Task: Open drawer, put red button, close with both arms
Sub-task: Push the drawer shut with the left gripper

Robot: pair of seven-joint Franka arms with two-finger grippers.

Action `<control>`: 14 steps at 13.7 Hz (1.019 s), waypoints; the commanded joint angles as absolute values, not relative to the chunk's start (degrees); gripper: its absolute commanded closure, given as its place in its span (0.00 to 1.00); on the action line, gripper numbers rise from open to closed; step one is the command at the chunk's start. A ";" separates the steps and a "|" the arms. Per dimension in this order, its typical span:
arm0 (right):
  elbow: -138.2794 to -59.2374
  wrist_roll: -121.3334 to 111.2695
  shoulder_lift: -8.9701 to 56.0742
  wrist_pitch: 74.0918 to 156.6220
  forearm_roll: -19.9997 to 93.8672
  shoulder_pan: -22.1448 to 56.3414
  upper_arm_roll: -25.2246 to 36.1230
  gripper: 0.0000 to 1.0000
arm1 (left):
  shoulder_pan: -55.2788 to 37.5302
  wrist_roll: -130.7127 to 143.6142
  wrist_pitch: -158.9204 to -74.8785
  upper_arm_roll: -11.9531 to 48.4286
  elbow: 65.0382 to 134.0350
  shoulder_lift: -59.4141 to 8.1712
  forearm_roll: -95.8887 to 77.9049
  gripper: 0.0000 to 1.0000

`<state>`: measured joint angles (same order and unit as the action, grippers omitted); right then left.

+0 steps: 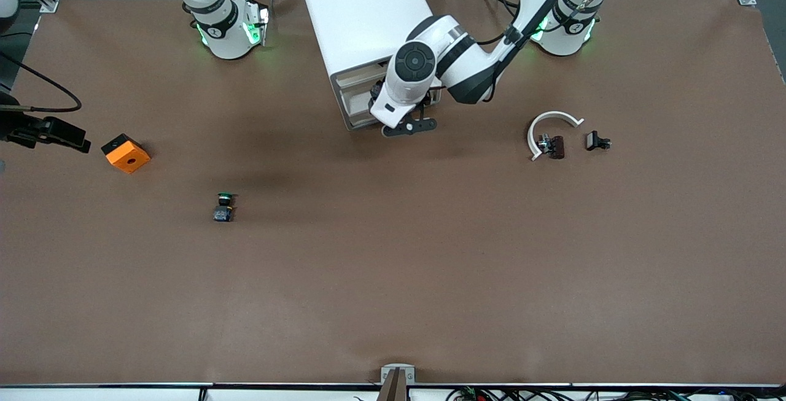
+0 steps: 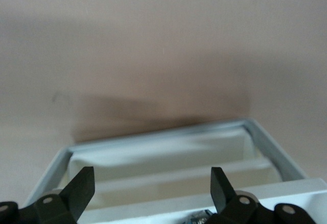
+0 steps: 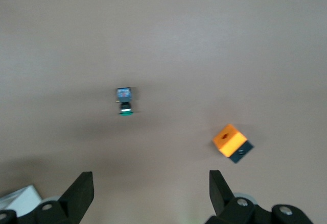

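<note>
The white cabinet [image 1: 362,14] stands between the two arm bases, its cream drawer fronts [image 1: 359,91] facing the front camera. My left gripper [image 1: 408,126] hangs open just in front of those drawers, and the arm hides much of them. In the left wrist view the open fingers [image 2: 152,180] frame stepped white and cream drawer ledges [image 2: 168,183]. A small blue-and-black body [image 2: 201,217] peeks in at that frame's edge, with no cap visible. A red button shows nowhere else. My right gripper [image 3: 150,180], at the left edge of the front view, is open and empty above the right arm's end of the table.
A green-capped button [image 1: 224,204] [image 3: 124,101] and an orange cube [image 1: 126,153] [image 3: 232,142] lie toward the right arm's end. A white C-shaped piece [image 1: 549,124] and two small dark parts [image 1: 554,146] [image 1: 597,141] lie toward the left arm's end.
</note>
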<state>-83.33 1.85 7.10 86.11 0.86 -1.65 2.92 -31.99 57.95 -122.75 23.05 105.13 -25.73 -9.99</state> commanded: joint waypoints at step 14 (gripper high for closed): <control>-96.68 1.93 -8.70 88.15 2.90 -1.93 2.64 0.00 | -22.87 59.86 -119.97 25.40 101.00 -26.10 -14.77 0.00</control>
